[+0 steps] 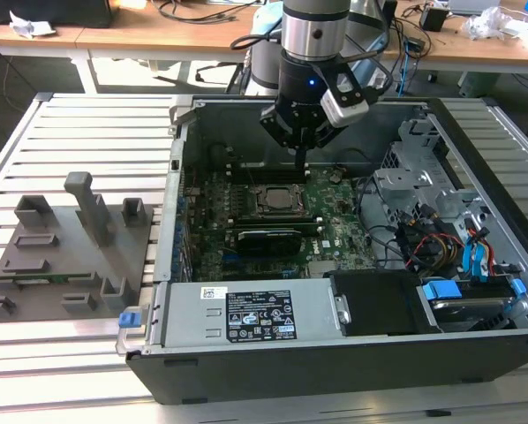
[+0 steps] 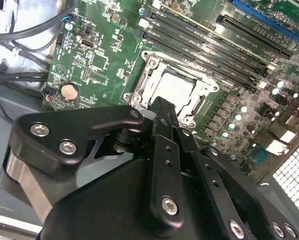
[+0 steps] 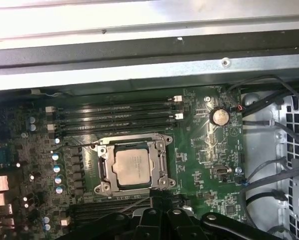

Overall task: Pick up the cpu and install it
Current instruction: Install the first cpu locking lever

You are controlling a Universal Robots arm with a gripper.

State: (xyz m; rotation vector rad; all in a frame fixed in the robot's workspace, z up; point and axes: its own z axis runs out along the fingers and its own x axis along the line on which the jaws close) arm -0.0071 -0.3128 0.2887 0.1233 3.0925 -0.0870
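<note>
Robotics lab: slatted aluminium bench (image 1: pixel 87 115), opened computer case (image 1: pixel 335 353), cable-strewn wooden desks (image 1: pixel 158 35) behind.

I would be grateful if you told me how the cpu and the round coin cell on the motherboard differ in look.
The cpu is square with a pale, matte metal top; the coin cell is round and shinier. The cpu sits in a metal-framed socket; the coin cell stands alone on open green board. Both are flat and silvery.

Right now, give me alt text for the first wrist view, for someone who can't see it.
A small flat square cpu with a shiny silvery metal top sits inside the metal-framed square socket on a green motherboard. The black gripper hangs at the socket's near edge, with a round silver coin battery off to one side.
</note>
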